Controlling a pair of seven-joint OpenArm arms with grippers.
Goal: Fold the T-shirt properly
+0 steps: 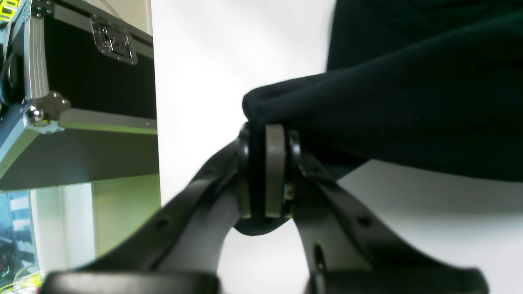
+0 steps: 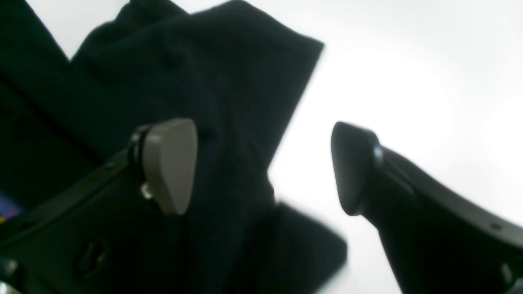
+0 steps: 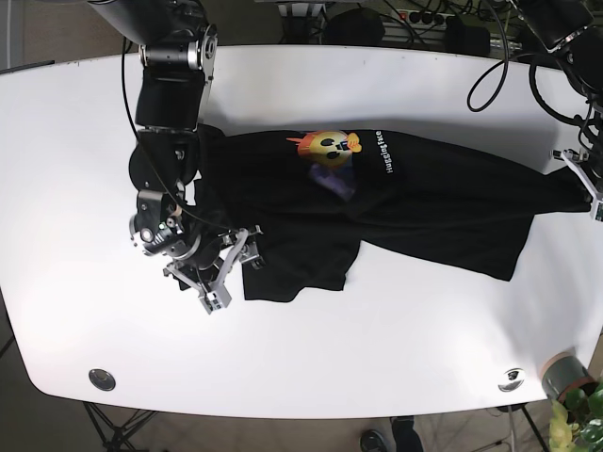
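A black T-shirt (image 3: 424, 198) with an orange print lies stretched across the white table (image 3: 396, 339). At the table's right side my left gripper (image 3: 582, 179) holds the shirt's far right end. The left wrist view shows this gripper (image 1: 265, 175) shut on a bunched fold of the black T-shirt (image 1: 408, 102), lifted a little off the table. My right gripper (image 3: 231, 266) is at the shirt's left lower corner. In the right wrist view it (image 2: 261, 167) stands open, with the T-shirt (image 2: 204, 81) under its grey pad (image 2: 169, 163) and its dark finger (image 2: 351, 167) over bare table.
A black flight case (image 1: 94, 73) with metal edging stands beyond the table's edge in the left wrist view. Cables (image 3: 509, 56) hang over the back right of the table. Two round metal fittings (image 3: 102, 379) (image 3: 512, 379) sit near the front edge.
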